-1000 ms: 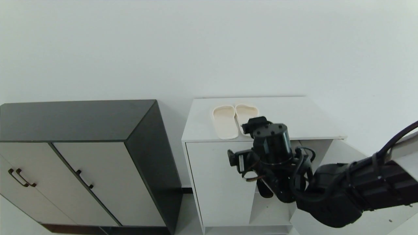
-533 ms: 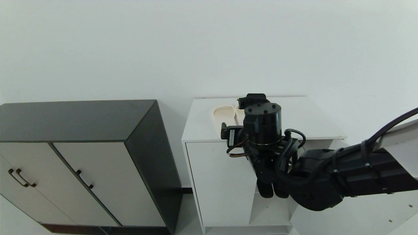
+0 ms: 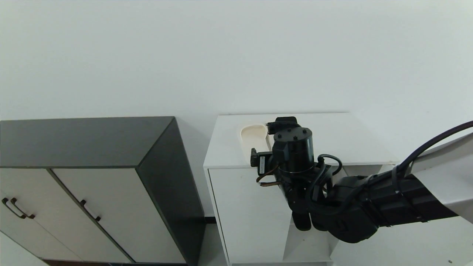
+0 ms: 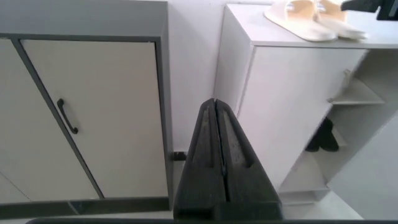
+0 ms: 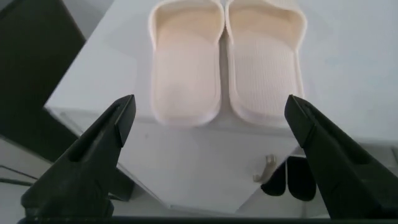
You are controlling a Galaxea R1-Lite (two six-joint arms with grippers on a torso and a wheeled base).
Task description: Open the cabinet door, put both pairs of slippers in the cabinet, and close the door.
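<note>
A pair of cream slippers (image 3: 253,135) (image 5: 186,68) (image 4: 305,15) lies side by side on top of the white cabinet (image 3: 332,136) (image 5: 354,56). My right gripper (image 5: 209,106) hangs open just above them, one finger on each side of the pair, touching neither. In the head view the right wrist (image 3: 293,147) hides most of the pair. The cabinet's right half stands open, and a black pair of slippers (image 5: 297,177) (image 4: 323,137) sits on a lower shelf inside. My left gripper (image 4: 215,106) is shut on nothing, held low in front of the gap between the two cabinets.
A dark cabinet (image 3: 85,140) (image 4: 81,112) with pale doors and black handles stands left of the white one, against a plain wall. A small metal handle (image 5: 268,167) shows at the edge of the white cabinet's front. An inner shelf (image 4: 354,96) crosses the open half.
My right arm rose from in front of the open compartment to above the cabinet top, now over the cream slippers. The head view tilted slightly; the cabinets did not move.
</note>
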